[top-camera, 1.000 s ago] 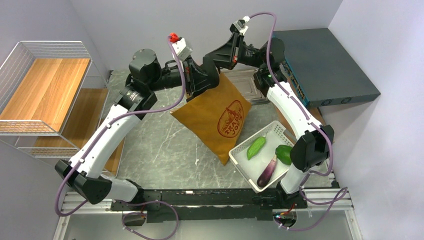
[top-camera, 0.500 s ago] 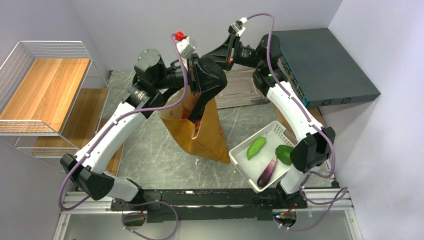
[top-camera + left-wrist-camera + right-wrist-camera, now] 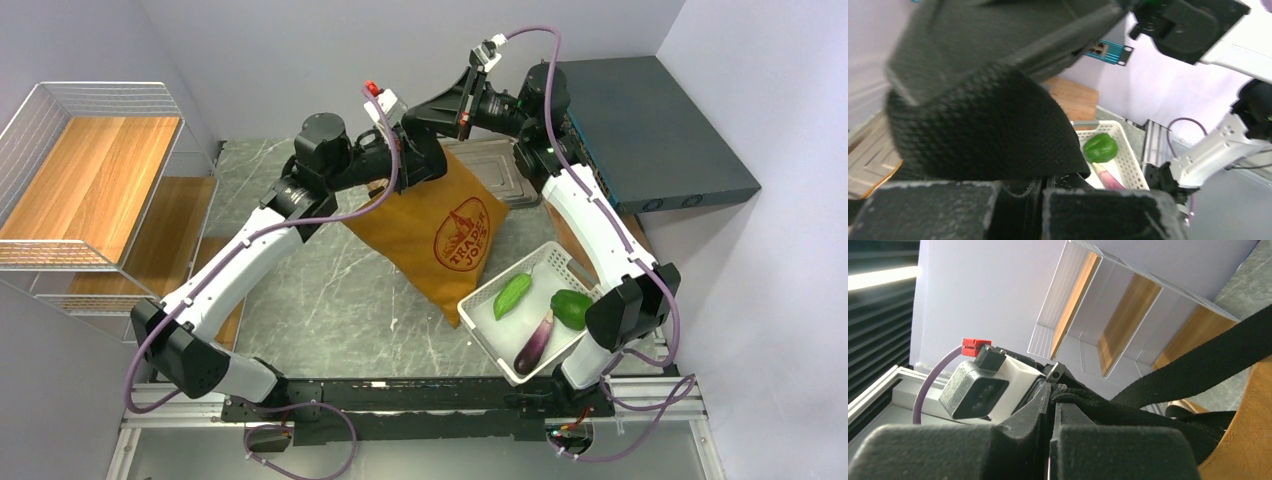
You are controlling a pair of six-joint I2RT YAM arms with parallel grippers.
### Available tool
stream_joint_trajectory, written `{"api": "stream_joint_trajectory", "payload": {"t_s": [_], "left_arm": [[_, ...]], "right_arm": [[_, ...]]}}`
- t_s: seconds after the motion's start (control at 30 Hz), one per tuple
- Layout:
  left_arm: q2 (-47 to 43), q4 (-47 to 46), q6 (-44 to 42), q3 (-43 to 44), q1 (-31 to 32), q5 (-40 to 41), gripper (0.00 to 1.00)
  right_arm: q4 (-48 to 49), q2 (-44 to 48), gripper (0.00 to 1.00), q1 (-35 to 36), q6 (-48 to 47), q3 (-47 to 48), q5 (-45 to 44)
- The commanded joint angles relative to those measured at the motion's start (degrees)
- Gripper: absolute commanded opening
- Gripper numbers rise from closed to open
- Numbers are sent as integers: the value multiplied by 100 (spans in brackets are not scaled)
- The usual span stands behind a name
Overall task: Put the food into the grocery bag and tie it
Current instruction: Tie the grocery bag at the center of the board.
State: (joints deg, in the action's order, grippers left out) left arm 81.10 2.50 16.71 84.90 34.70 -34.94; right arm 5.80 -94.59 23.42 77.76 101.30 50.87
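The mustard grocery bag (image 3: 440,235) hangs slanted above the table, its red logo facing up and its lower corner resting by the white basket (image 3: 480,335). My left gripper (image 3: 435,160) is shut on a black strap (image 3: 988,130) at the bag's top. Just above it, my right gripper (image 3: 418,110) is shut on another length of black strap (image 3: 1198,365), with ochre fabric (image 3: 1248,440) beneath. The left gripper (image 3: 1043,185) and the right gripper (image 3: 1053,390) both show their jaws pressed together. The bag's inside is hidden, so no food shows in it.
The white basket holds two green vegetables (image 3: 512,295) (image 3: 568,308) and a purple eggplant (image 3: 535,342). A wire-and-wood shelf (image 3: 90,180) stands at the left. A dark box (image 3: 650,130) sits at the back right, and a grey tray (image 3: 490,160) lies behind the bag.
Half a second ago the bag hung edge-on with its mouth open; now it has swung back to show its logo. The left arm has shifted right, and both grippers stay shut.
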Motion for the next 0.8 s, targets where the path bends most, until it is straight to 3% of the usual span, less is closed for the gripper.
{"api": "stream_joint_trajectory", "payload": {"t_s": [0.0, 0.2, 0.4, 0.53, 0.77], "left_arm": [[62, -85, -392, 387, 32, 766, 0], [136, -191, -817, 641, -39, 1298, 0], [464, -808, -452, 678, 62, 193, 0], [543, -718, -351, 758, 288, -598, 0], [437, -1680, 783, 777, 322, -1319, 0]], "right_arm": [[501, 656, 0, 105, -164, 461, -224], [495, 747, 0, 115, -170, 307, -250], [482, 664, 0, 131, -112, 346, -453], [355, 592, 0, 124, -178, 422, -725], [-289, 484, 0, 116, -545, 575, -876]]}}
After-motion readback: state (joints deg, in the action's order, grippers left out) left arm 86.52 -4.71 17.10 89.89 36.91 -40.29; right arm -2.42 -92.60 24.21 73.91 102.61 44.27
